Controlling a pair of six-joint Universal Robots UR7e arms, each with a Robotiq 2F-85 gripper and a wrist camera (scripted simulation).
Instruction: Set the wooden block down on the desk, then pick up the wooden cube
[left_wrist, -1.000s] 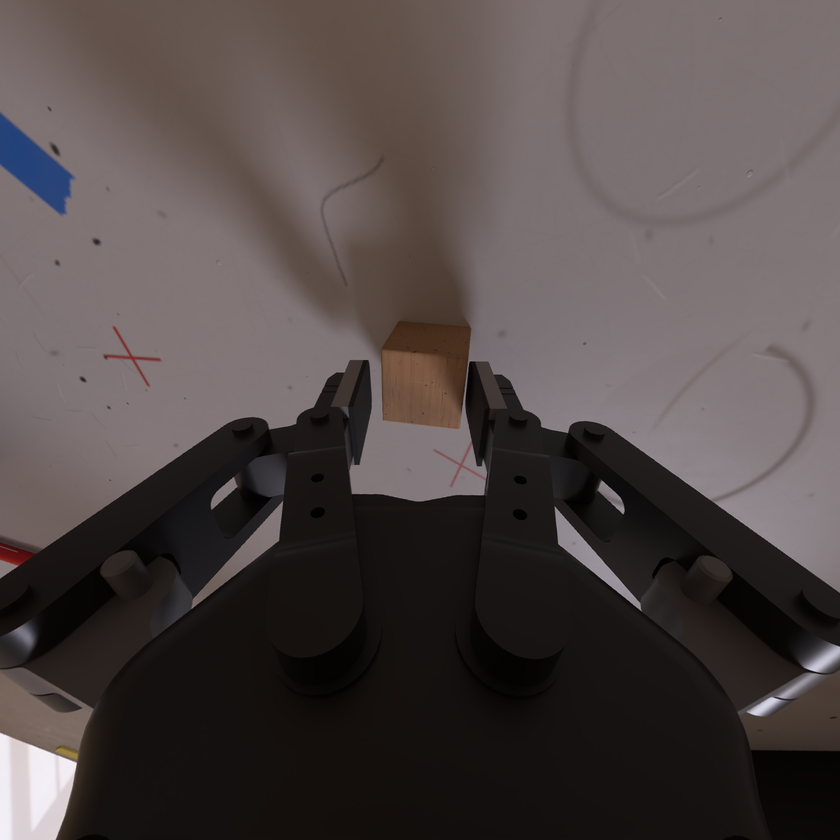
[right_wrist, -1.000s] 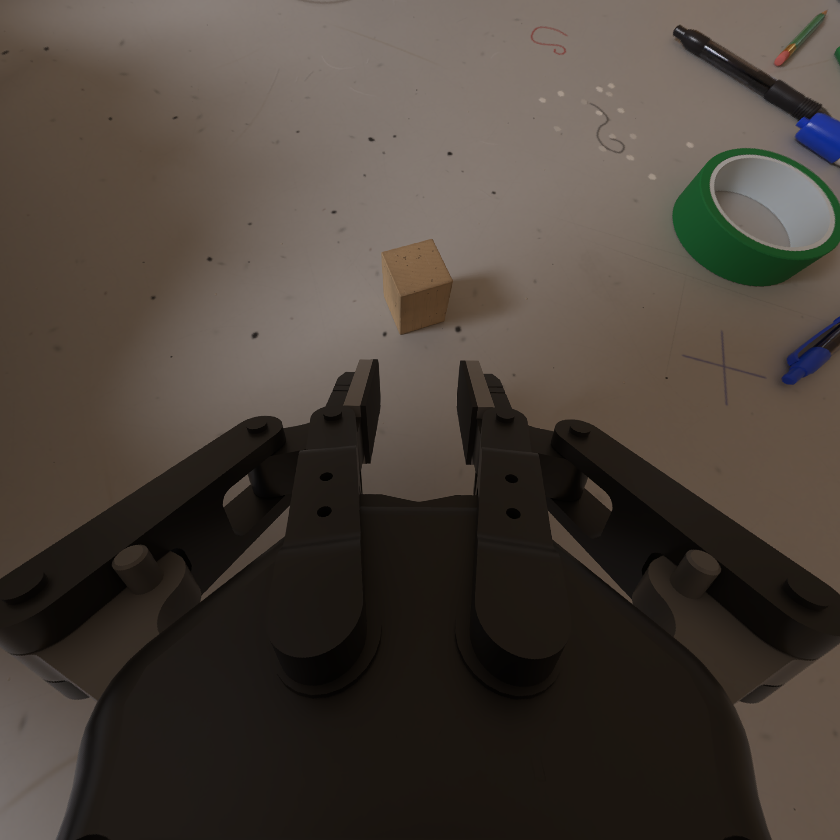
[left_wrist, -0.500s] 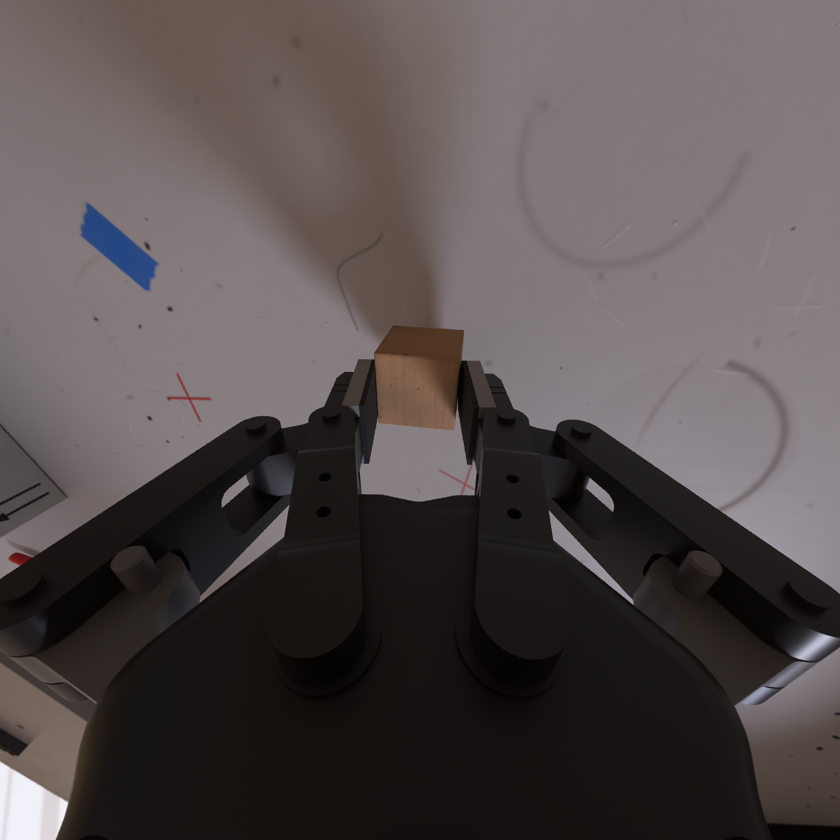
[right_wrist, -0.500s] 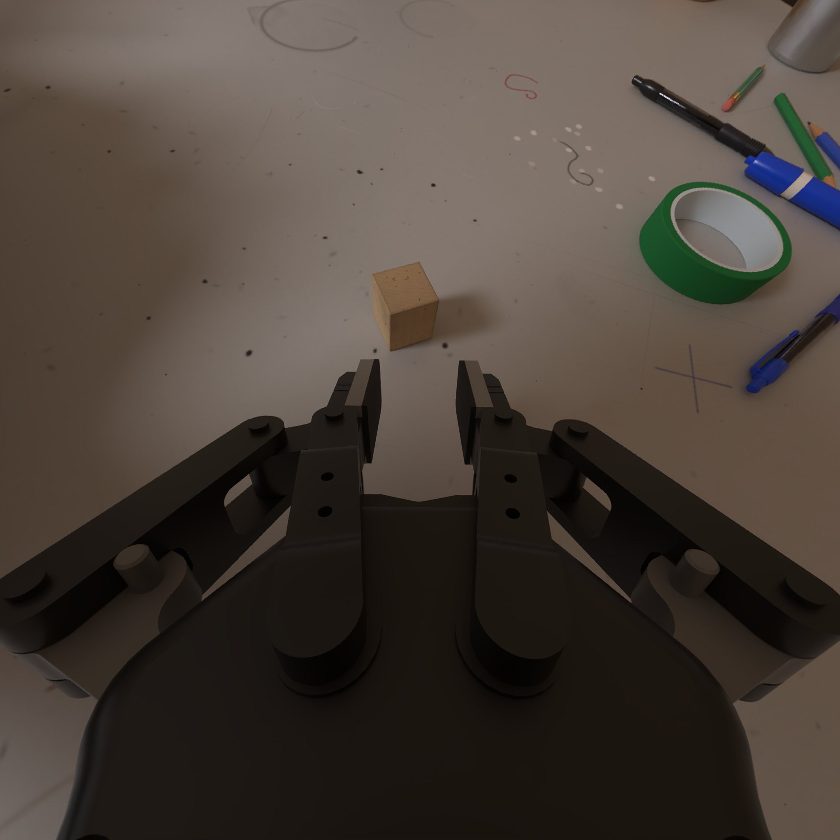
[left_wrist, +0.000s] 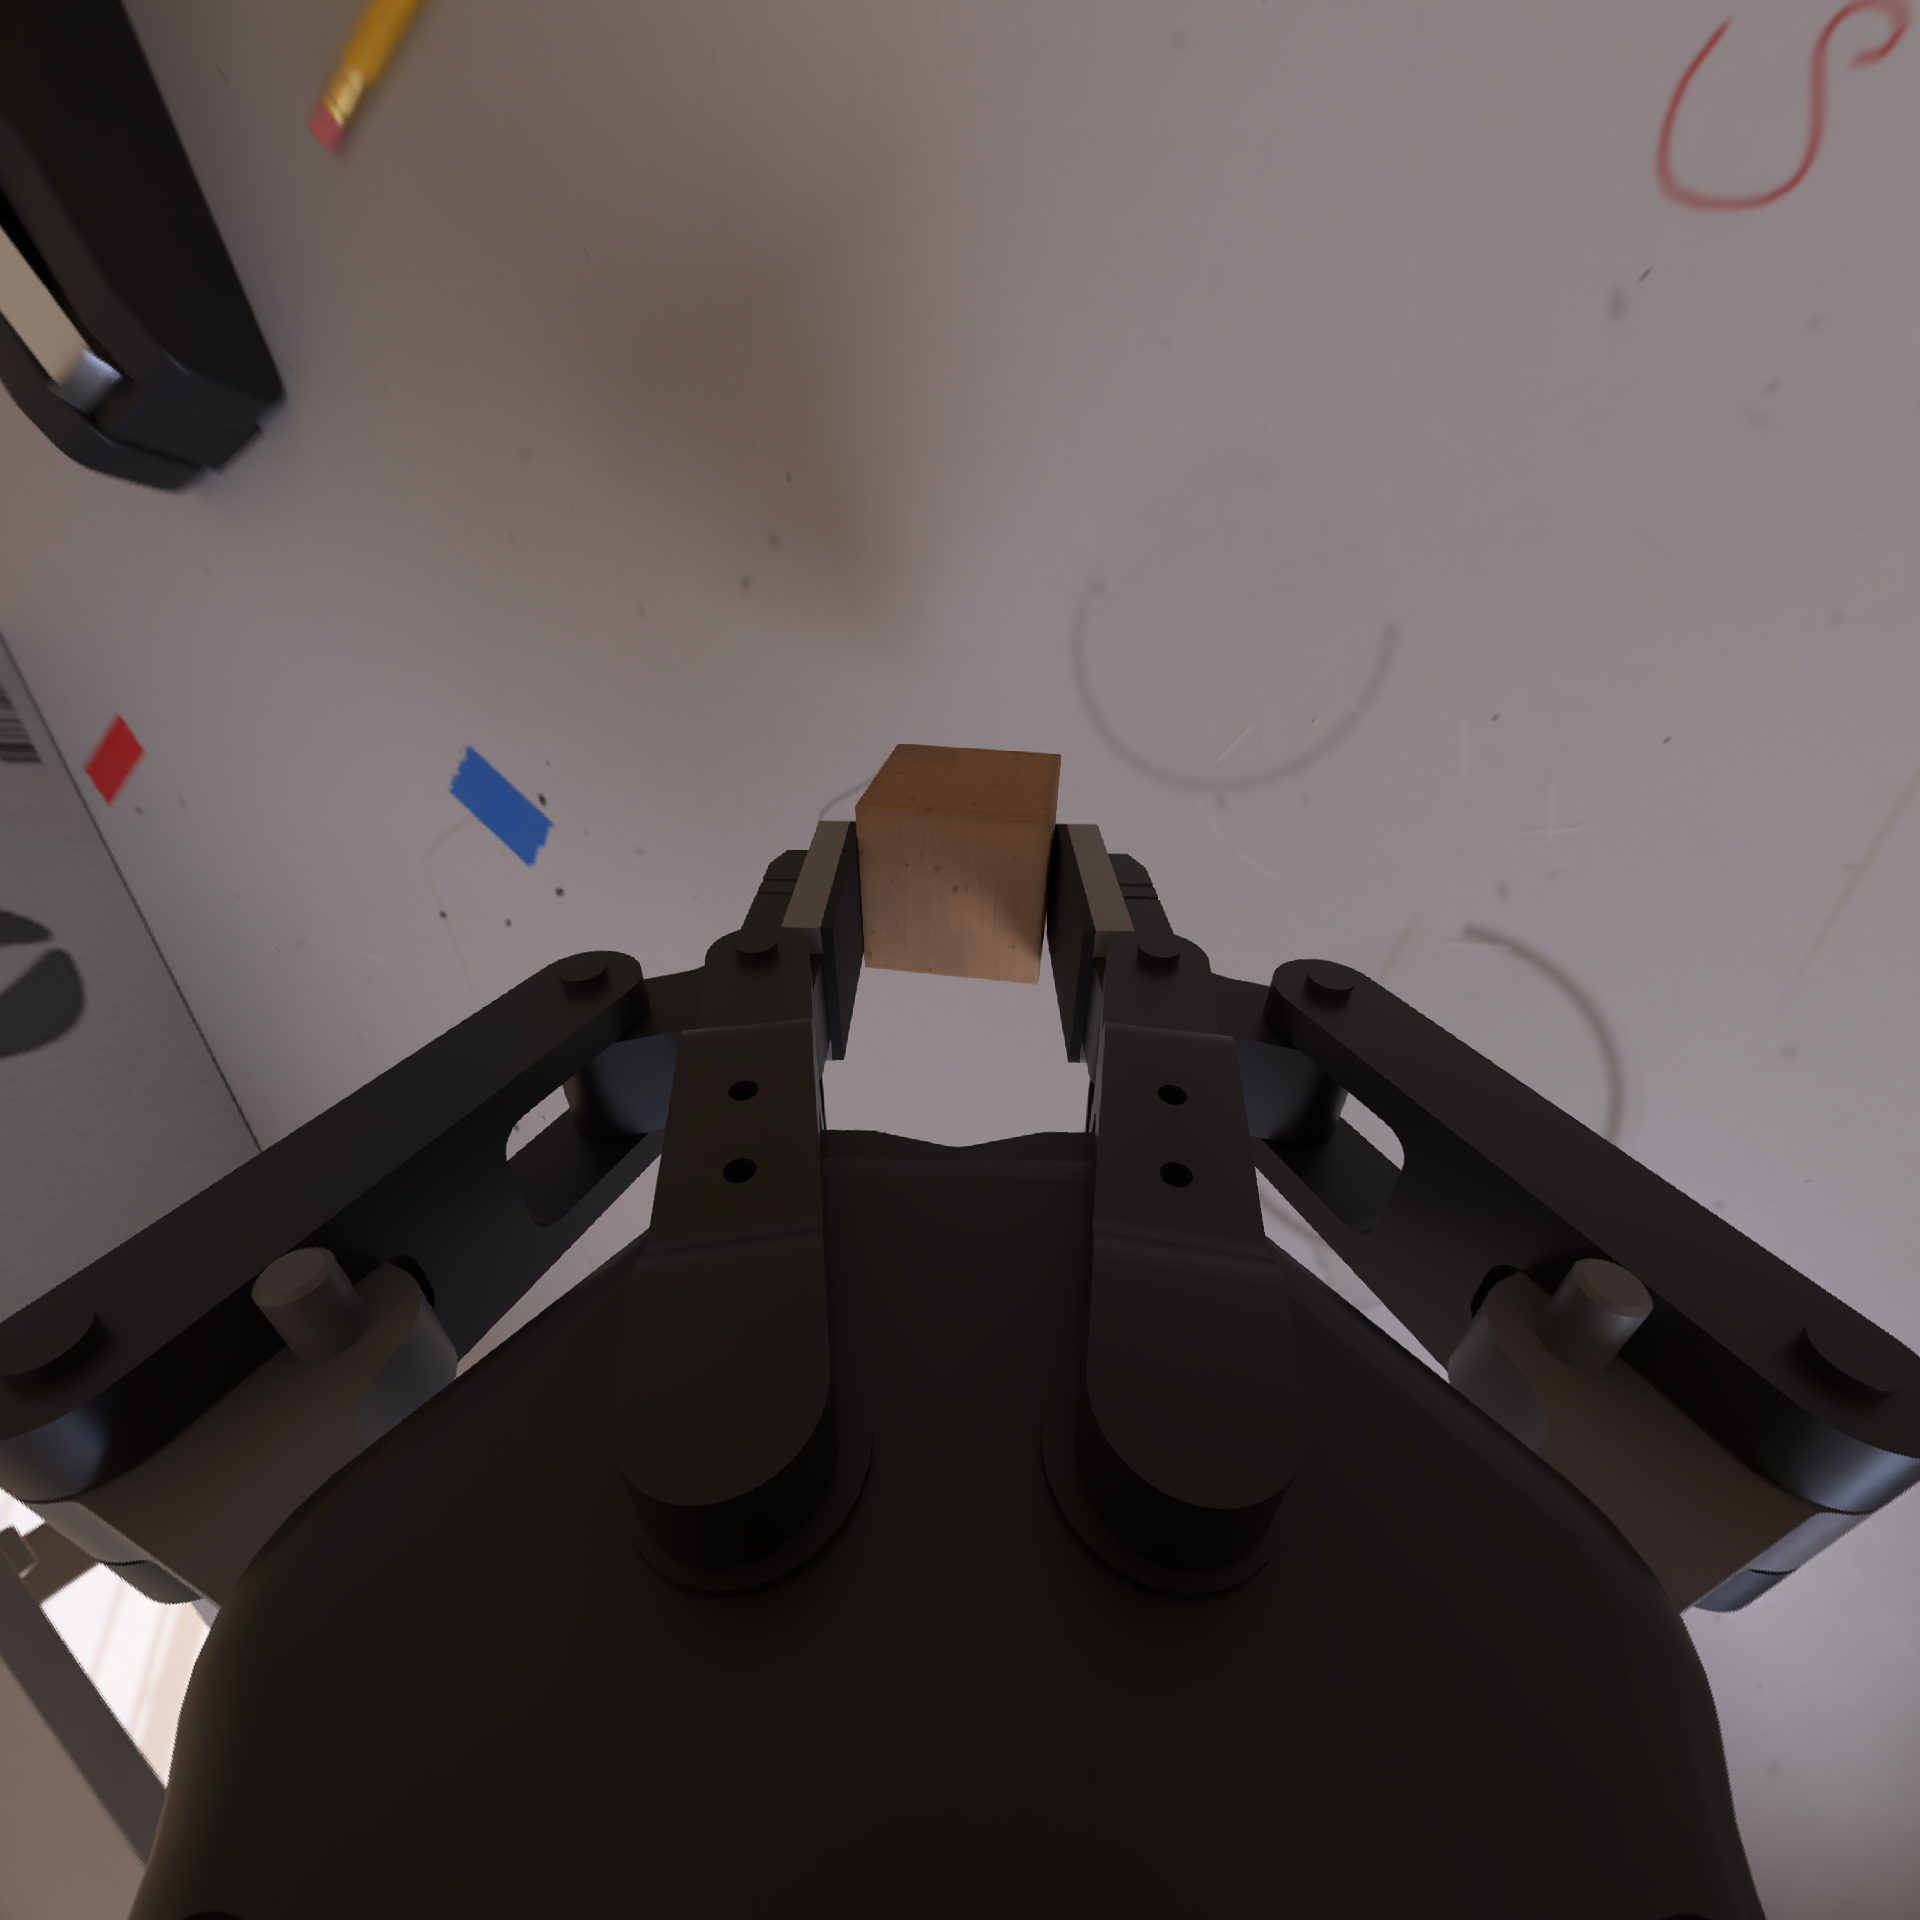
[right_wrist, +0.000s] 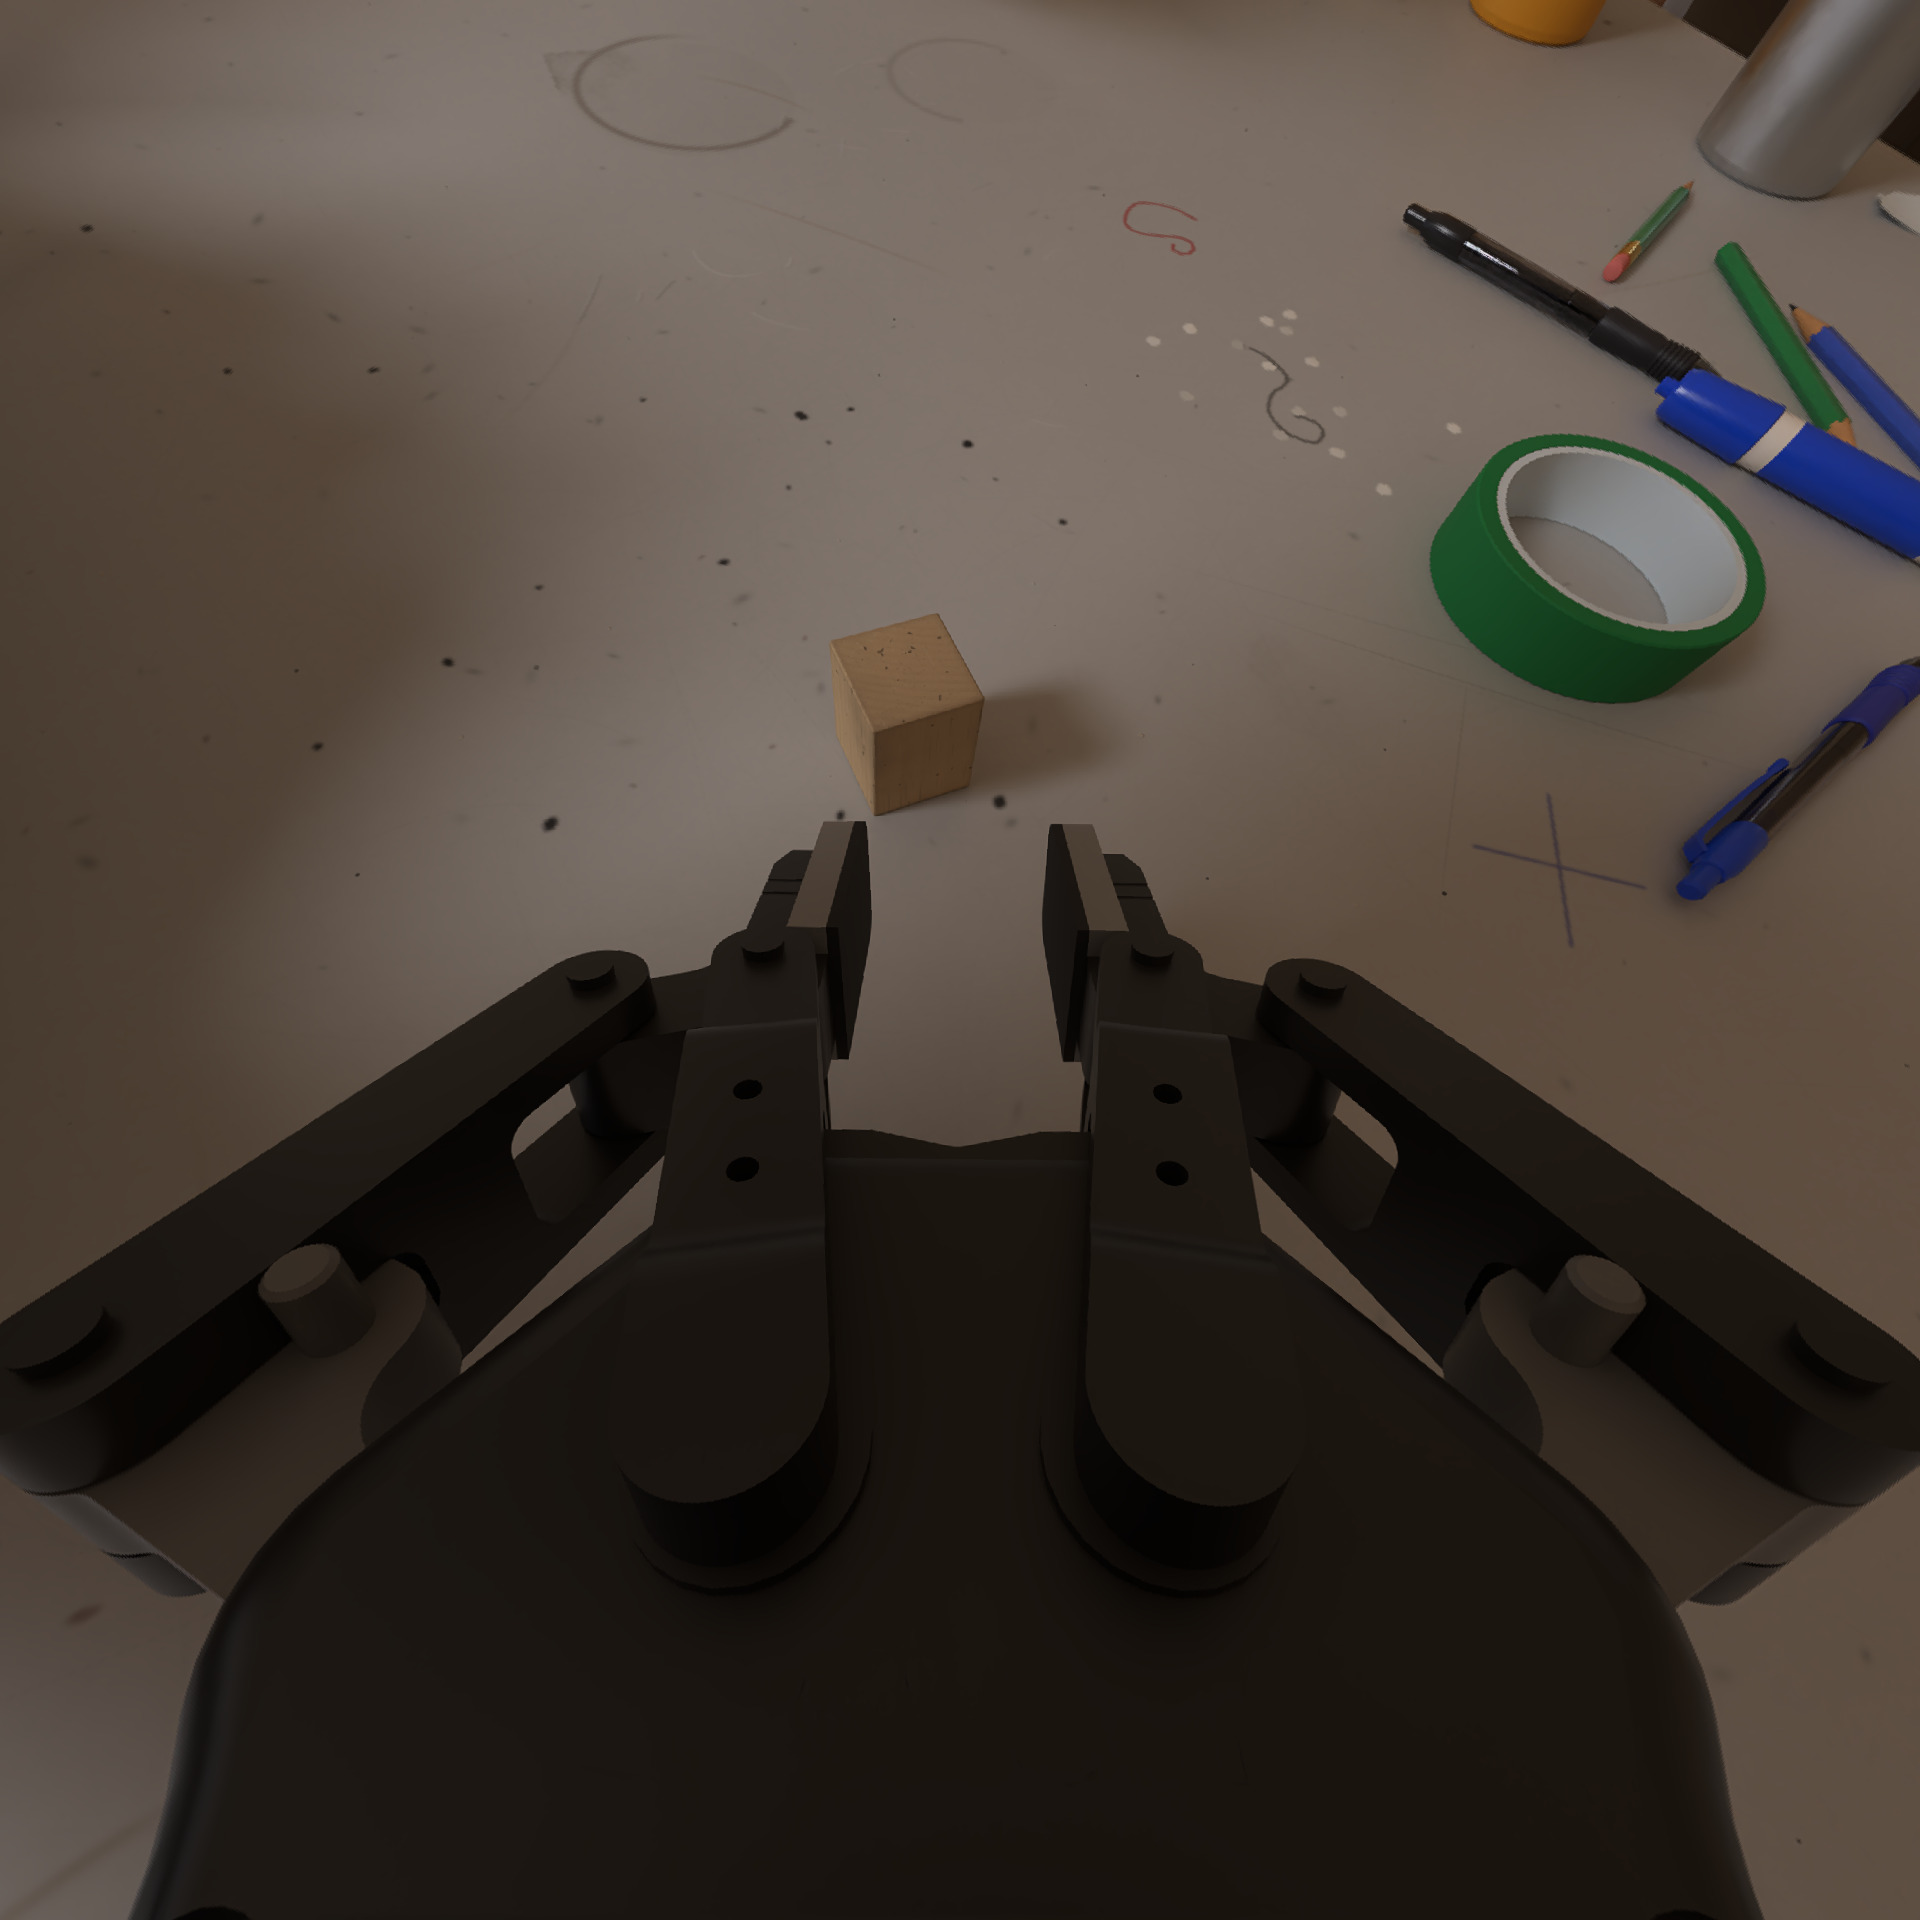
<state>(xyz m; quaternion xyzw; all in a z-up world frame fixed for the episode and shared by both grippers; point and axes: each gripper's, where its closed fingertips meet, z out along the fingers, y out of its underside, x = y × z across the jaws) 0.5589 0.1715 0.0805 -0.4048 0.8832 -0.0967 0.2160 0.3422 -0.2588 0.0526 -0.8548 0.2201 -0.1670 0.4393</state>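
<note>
The left end effector (left_wrist: 954, 894) grips a wooden cube (left_wrist: 954, 868) between its two pads, holding it clear of the table (left_wrist: 1351, 416). Below it, a blue tape strip (left_wrist: 501, 805) and a red tape patch (left_wrist: 113, 758) mark the pale, scuffed surface, with a pencil (left_wrist: 364, 68) near the far edge. The right end effector (right_wrist: 956, 904) hangs with its fingers apart and nothing between them, just short of a wooden block (right_wrist: 906, 712) standing on the table (right_wrist: 520, 520). Well off to the right lie a green tape roll (right_wrist: 1595, 566), a black pen (right_wrist: 1548, 291), a blue marker (right_wrist: 1797, 468) and a blue pen (right_wrist: 1803, 779).
</note>
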